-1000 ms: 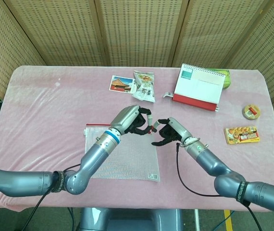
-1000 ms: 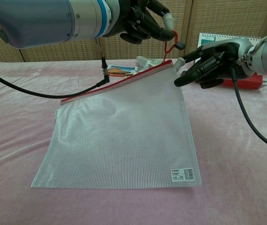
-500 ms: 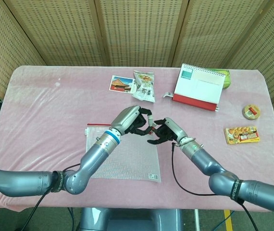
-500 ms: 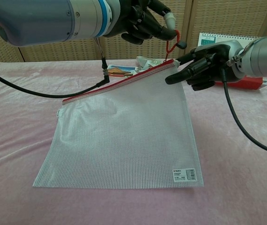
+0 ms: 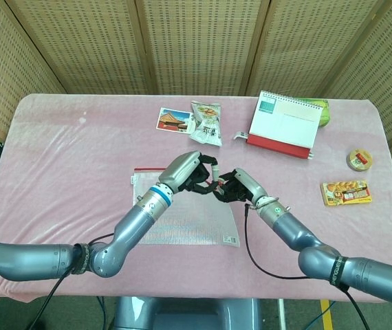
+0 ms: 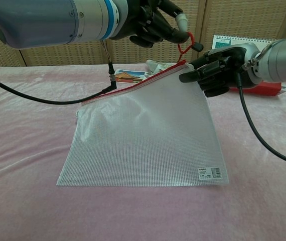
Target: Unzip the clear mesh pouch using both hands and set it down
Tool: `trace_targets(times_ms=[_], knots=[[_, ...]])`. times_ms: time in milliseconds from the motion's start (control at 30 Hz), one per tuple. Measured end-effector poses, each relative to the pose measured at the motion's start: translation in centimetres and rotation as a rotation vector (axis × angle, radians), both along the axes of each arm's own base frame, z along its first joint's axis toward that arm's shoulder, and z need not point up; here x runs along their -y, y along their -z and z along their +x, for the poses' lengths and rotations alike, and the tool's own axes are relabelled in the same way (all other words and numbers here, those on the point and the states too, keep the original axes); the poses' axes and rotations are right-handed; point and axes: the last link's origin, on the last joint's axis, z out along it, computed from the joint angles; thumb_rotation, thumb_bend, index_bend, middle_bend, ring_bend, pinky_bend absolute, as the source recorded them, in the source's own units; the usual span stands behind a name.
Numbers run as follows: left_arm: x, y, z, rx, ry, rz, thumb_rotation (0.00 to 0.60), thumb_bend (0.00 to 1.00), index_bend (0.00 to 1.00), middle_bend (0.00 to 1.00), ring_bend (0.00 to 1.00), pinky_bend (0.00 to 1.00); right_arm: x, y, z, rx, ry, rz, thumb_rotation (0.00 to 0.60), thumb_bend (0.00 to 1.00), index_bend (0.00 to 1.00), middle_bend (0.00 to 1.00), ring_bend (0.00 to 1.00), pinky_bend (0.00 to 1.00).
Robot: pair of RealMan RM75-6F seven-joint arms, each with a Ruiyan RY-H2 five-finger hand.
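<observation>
Chest view shows the pouch (image 6: 148,135) hanging tilted over the pink table (image 6: 22,201), its bottom edge resting on the cloth toward the near edge and its red zipper edge (image 6: 133,86) lifted, rising from lower left to upper right. That long axis is what the coming pull turns on: the slider sits at the upper right end, so the opening stroke must run leftward and down along the red strip, away from the right hand. The left hand (image 6: 155,22) is above that corner, its fingers curled around the red pull cord (image 6: 184,47). The right hand (image 6: 216,65) sits just beside the same corner on the far side of the slider, fingers pressed onto the corner of the mesh; whether it truly pinches the fabric I cannot tell for sure, but it looks like a grip. Both hands are equally close to the slider end. Compared with a second ago, the right hand has closed in from beside the corner to touching it, and the pouch has slid toward the right, its lower left corner drawn inward across the table.
</observation>
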Motion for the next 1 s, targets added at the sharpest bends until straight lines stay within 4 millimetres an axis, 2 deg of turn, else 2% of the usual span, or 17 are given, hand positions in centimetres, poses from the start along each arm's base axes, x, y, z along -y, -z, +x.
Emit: trace_targets(times_ms=[233,1000], knots=[[-0.6,0.0,-1.0,-0.009,-0.025,0.011,0.6,0.69,0.86,1.0,0.93,1.0,-0.3,-0.6,-0.2,0.031,0.017,0.01,0.6,0.79,0.83,1.0,1.0,1.0],[-4.0,-1.0,-7.9,-0.065,-0.167,0.045,0.6,0.69,0.86,1.0,0.93,1.0,-0.4,-4.2,-0.3,0.233,0.083,0.064,0.6,0.83,0.85,1.0,1.0,1.0]])
